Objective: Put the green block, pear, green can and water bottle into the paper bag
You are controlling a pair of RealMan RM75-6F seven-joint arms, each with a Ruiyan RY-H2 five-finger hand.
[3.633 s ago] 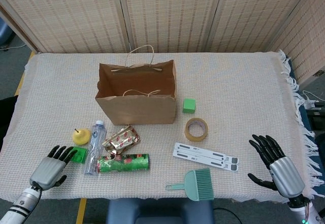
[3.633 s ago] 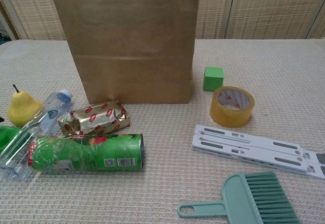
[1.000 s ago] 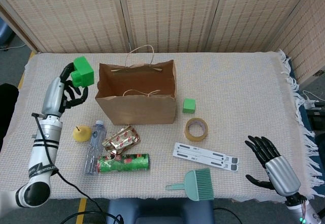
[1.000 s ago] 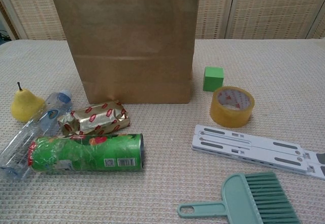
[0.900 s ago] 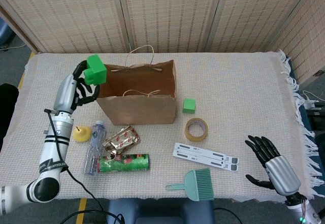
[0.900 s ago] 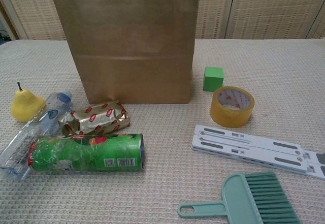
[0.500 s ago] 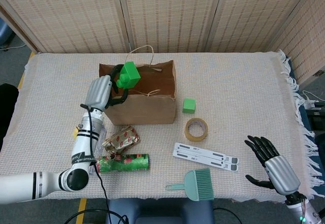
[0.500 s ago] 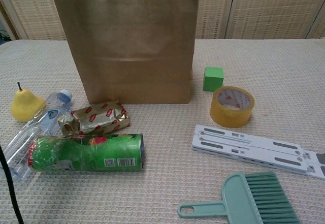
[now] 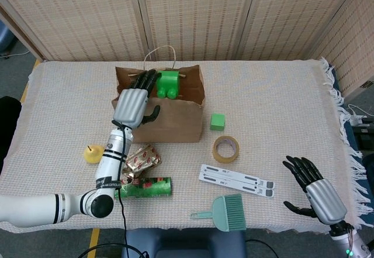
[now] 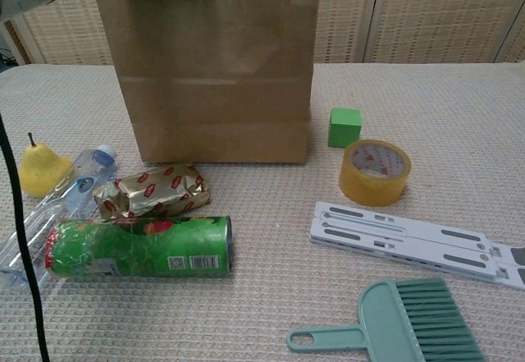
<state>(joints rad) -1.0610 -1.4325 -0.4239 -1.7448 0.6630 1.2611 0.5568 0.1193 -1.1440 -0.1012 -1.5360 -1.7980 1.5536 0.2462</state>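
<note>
Head view: left hand (image 9: 135, 101) over the mouth of the paper bag (image 9: 166, 122), fingers stretched out flat and close together. The green block (image 9: 168, 85) sits at the fingertips, over the bag's far side; cannot tell whether any finger has hold of it or it is already loose. Right hand (image 9: 312, 191) idle near the worktop's (image 9: 263, 100) right edge, fingers spread, holding nothing. A second, smaller green cube (image 9: 217, 121) stands just beside the bag's right wall.

Chest view: a dark finger of the left hand shows at the bag rim, part of the arm and its cable at the left. Pear (image 10: 38, 170), water bottle (image 10: 49, 216) and green can (image 10: 138, 247) lie at front left, bottle touching can, a foil packet (image 10: 154, 190) behind the can.

Judgement: step in hand is dropping the block. Best done by keeping the hand centred over the opening, lifting straight up clear of the rim and handles so the bag is not dragged or tipped.
</note>
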